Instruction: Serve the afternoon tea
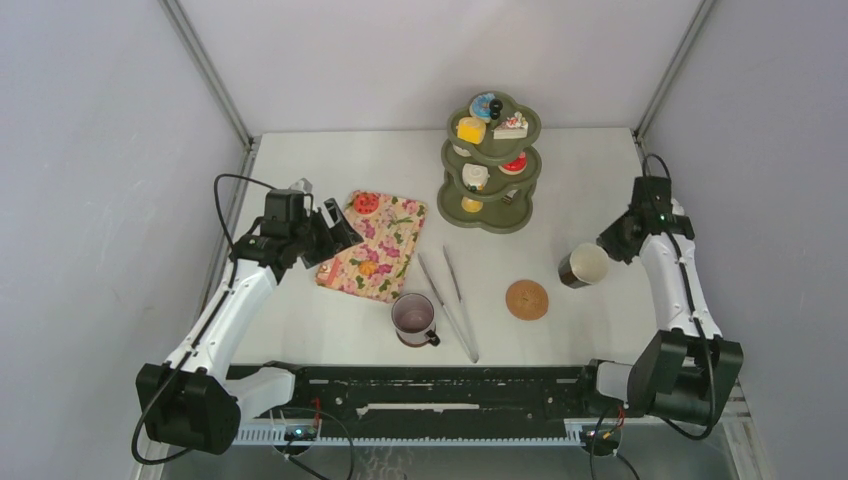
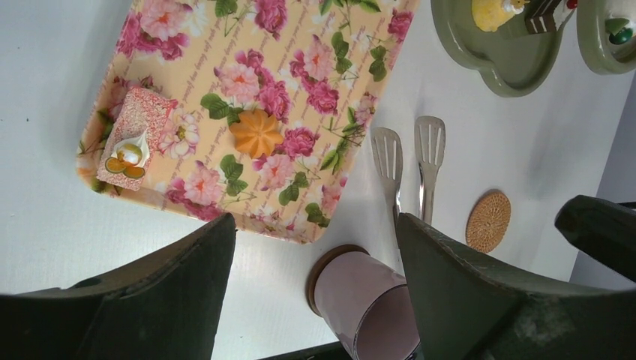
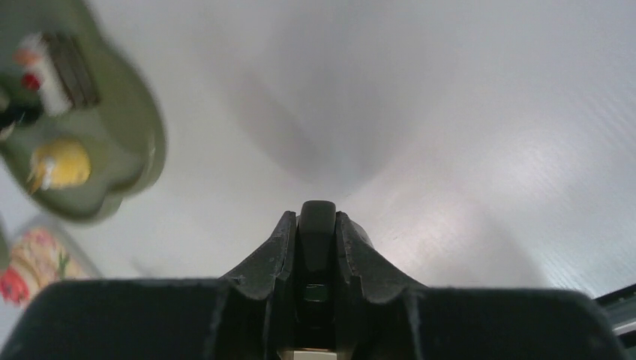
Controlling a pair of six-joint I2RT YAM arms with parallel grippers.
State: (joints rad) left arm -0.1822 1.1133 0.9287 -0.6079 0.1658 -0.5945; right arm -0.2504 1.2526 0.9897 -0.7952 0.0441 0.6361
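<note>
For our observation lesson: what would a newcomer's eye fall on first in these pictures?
Likely the three-tier green stand of toy pastries at the table's far middle, then the floral tray to its left, below the open left gripper. On the right, the right gripper grips the dark green mug.

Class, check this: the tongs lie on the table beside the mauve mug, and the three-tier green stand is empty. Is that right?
Not quite. The tongs lie on the table beside the mauve mug, but the three-tier green stand is not empty: toy pastries sit on its tiers, as the top external view shows.
</note>
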